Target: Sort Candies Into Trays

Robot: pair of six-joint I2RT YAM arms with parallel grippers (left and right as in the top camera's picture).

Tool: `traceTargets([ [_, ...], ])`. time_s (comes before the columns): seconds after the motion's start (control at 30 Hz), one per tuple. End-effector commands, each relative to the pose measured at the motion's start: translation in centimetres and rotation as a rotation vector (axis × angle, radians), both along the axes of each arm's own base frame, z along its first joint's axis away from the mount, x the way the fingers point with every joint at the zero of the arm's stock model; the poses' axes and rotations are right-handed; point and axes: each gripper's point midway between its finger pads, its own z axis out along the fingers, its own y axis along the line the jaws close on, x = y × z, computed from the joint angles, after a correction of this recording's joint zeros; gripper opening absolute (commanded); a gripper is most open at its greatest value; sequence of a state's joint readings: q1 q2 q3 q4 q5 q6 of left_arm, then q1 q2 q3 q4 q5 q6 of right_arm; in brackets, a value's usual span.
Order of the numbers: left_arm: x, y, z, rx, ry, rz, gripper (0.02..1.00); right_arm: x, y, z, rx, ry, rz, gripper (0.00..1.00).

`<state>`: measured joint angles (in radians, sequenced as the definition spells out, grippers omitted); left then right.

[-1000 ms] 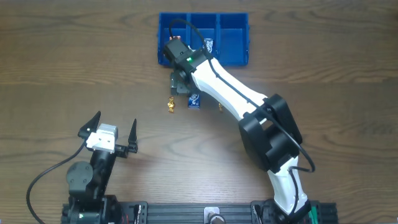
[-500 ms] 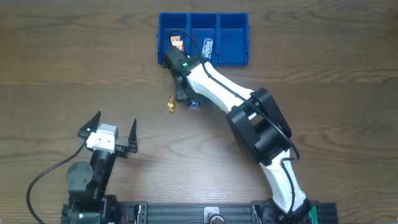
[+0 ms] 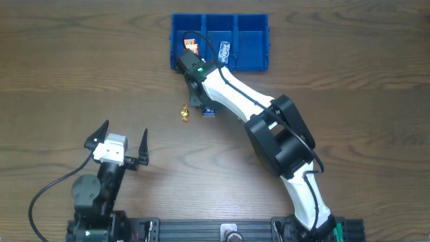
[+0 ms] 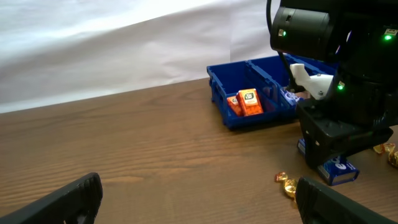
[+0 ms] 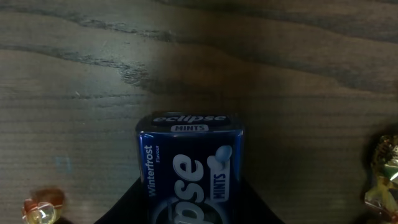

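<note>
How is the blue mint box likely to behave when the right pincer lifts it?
The blue mint box looks like a rigid, flat-sided carton, so it should probably keep its shape and not roll. Its glossy printed faces suggest it might slip in a light grip.

Middle blocked, sides open
The right arm (image 3: 242, 104) slants across the table's (image 3: 60, 81) centre to the blue tray (image 3: 267, 40) at the far edge; left and right edges offer passage.
</note>
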<state>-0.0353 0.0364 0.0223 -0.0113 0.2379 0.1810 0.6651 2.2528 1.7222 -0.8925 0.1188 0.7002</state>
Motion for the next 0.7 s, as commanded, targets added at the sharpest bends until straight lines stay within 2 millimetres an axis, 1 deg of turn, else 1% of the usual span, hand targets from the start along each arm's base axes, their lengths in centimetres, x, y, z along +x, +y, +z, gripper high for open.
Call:
traceTargets([
  [0.03,-0.2,-0.3,-1.7,0.005,0.052,-0.019,0.998,1.2,0.5,3.6,0.027,-0.081,0.000,0.123],
  [0.07,-0.2,-0.3,-1.7,0.005,0.052,-0.019,0.998,1.6,0.4,5.2,0.023,-0.113,0.004,0.121],
  [0.13,-0.2,-0.3,-1.7,0.005,0.052,-0.019,0.998,2.6,0.0,9.1,0.018,-0.196,0.007,0.123],
  [0.17,-0.2,-0.3,-1.7,0.005,0.052,-0.019,0.998,3.4,-0.5,13.5,0.015,-0.284,0.014,0.126],
  [0.3,-0.2,-0.3,-1.7,0.005,0.052,-0.019,0.998,5.6,-2.2,21.5,-0.014,-0.448,-0.005,0.126],
  [0.33,-0.2,-0.3,-1.7,0.005,0.052,-0.019,0.996,6.2,-2.8,22.9,-0.022,-0.484,-0.023,0.126],
  [0.4,-0.2,-0.3,-1.7,0.005,0.052,-0.019,0.998,7.7,-3.7,25.0,-0.036,-0.557,-0.030,0.130],
  [0.47,-0.2,-0.3,-1.7,0.005,0.052,-0.019,0.998,9.0,-4.3,25.8,-0.030,-0.603,-0.050,0.134],
  [0.53,-0.2,-0.3,-1.7,0.005,0.052,-0.019,0.998,10.4,-4.7,25.5,-0.029,-0.623,-0.063,0.145],
  [0.6,-0.2,-0.3,-1.7,0.005,0.052,-0.019,0.998,11.5,-4.8,24.6,-0.036,-0.627,-0.064,0.159],
  [0.7,-0.2,-0.3,-1.7,0.005,0.052,-0.019,0.998,13.1,-4.5,22.0,-0.061,-0.614,-0.042,0.163],
])
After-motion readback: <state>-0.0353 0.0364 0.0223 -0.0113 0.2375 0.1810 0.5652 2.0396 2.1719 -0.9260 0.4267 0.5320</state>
